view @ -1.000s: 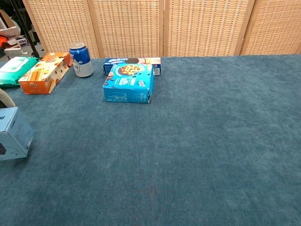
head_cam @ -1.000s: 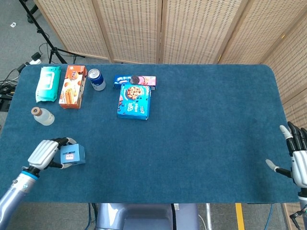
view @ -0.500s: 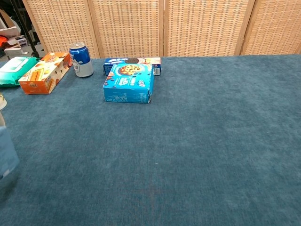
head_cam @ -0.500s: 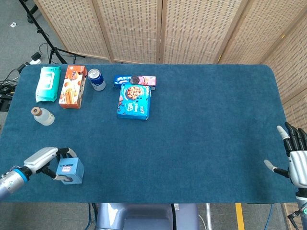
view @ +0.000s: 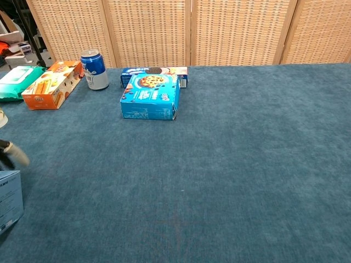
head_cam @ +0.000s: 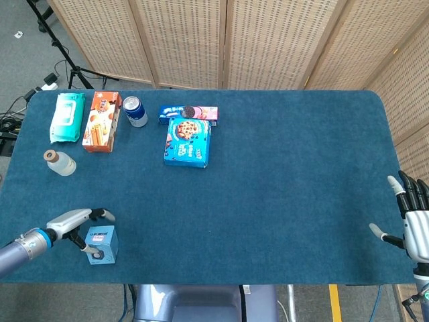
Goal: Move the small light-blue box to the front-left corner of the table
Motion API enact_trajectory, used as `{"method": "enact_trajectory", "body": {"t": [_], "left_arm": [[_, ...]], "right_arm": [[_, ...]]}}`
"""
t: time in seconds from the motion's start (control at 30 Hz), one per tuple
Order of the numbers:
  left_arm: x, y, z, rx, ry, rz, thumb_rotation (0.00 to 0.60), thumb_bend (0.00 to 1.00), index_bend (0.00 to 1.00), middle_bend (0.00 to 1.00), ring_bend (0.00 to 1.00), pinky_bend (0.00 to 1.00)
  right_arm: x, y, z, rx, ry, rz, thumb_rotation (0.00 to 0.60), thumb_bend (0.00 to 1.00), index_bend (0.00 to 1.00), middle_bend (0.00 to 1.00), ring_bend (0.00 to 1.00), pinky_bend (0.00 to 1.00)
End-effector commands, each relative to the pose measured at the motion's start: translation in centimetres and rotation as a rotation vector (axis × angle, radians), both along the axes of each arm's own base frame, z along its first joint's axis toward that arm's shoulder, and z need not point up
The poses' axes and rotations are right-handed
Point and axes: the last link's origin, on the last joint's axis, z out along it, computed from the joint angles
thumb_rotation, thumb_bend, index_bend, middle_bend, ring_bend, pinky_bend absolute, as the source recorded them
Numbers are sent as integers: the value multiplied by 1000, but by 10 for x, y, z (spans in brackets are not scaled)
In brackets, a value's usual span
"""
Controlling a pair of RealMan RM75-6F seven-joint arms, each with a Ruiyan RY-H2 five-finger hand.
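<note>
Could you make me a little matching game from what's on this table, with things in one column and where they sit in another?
Things:
1. small light-blue box
2. blue can
3. orange box
4. right hand

Places:
A. at the table's right edge
B. between the green wipes pack and the can
C. near the front-left corner, by the left hand
D. at the back, just right of the orange box

Pairs: 1-C, 2-D, 3-B, 4-A

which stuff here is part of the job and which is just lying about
Job: small light-blue box, left hand.
Lying about: cookie box, soda can, orange box, wipes pack, small bottle, right hand.
</note>
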Motion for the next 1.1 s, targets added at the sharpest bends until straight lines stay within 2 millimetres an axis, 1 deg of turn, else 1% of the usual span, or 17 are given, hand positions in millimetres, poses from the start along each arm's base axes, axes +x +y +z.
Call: {"method": "enact_trajectory", "body": {"t": [0.03,0.1,0.13,0.2,0.37,0.47,0.63,0.73,0.87,0.97,1.1], "left_arm": [[2,5,5,86,-45,-7,600,138,0,0,0,0],[5,7,13,157,-89,-27,600,138,0,0,0,0],[7,8,21,206,-111,-46,600,137,0,0,0,0],[7,6,31,258,-122,-76,600,137,0,0,0,0],[4,-1,45,290,-87,-118,600,137,0,0,0,0],[2,-9,46,282,-49,-142,600,136,0,0,0,0],[-2,-27,37,265,30,-192,600,121,0,0,0,0],[-4,-38,24,287,65,-203,600,114,0,0,0,0],[-7,-43,8,304,81,-198,600,116,0,0,0,0],[-12,-43,-6,322,103,-192,600,117,0,0,0,0],[-14,-41,-17,339,110,-194,600,120,0,0,0,1]], "right_arm": [[0,0,0,-1,-1,1,600,0,0,0,0,0],[0,0,1,-2,-3,1,600,0,0,0,0,0],[0,0,1,-3,-4,1,600,0,0,0,0,0],[0,0,1,-2,-5,1,600,0,0,0,0,0],[0,1,1,-1,-4,4,600,0,0,0,0,0],[1,1,1,-2,-4,5,600,0,0,0,0,0],[1,1,2,-5,-7,5,600,0,0,0,0,0],[1,2,2,-5,-8,6,600,0,0,0,0,0],[1,2,3,-7,-12,9,600,0,0,0,0,0],[0,2,5,-11,-19,8,600,0,0,0,0,0],[-1,2,6,-12,-23,8,600,0,0,0,0,0]]}}
